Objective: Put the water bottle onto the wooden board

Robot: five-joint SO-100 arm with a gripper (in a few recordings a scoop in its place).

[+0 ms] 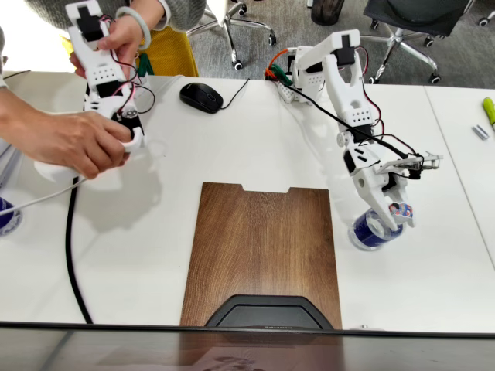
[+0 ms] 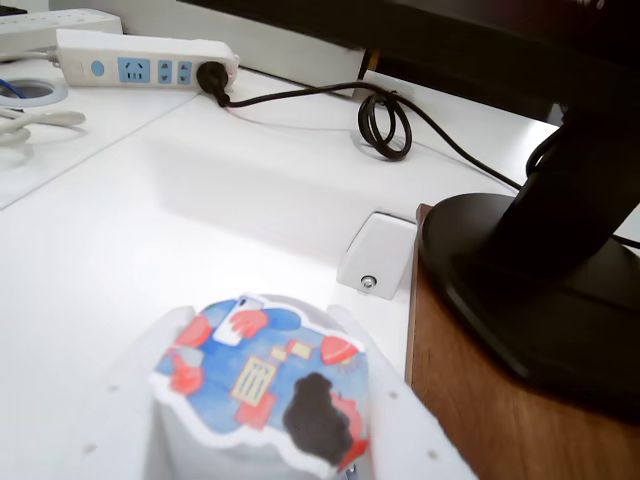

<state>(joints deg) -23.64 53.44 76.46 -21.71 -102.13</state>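
Bottle: the water bottle (image 1: 374,229) stands between the jaws on the white table (image 1: 155,232), right of the board in the fixed view; clear plastic body, dark blue label band, and a cap (image 2: 262,385) printed with red, blue and yellow shapes in the wrist view.
Bottle axis: long axis upright, cap toward the gripper.
Gripper: the gripper (image 1: 389,217) is white plastic with exposed wiring, reaching out nearly level to the bottle's top; a finger lies on each side of the cap in the wrist view, flanking it closely.
Jaw state: closed around the bottle's upper part, though actual contact is hard to judge.
Board: the wooden board (image 1: 263,255) is flat, rectangular, dark-brown wood grain, with a shallow notch in its far short edge; it lies well left of the jaws in the fixed view, apart from the bottle.
Stand: a black, smooth monitor base (image 2: 540,290) rests on the board's near end.
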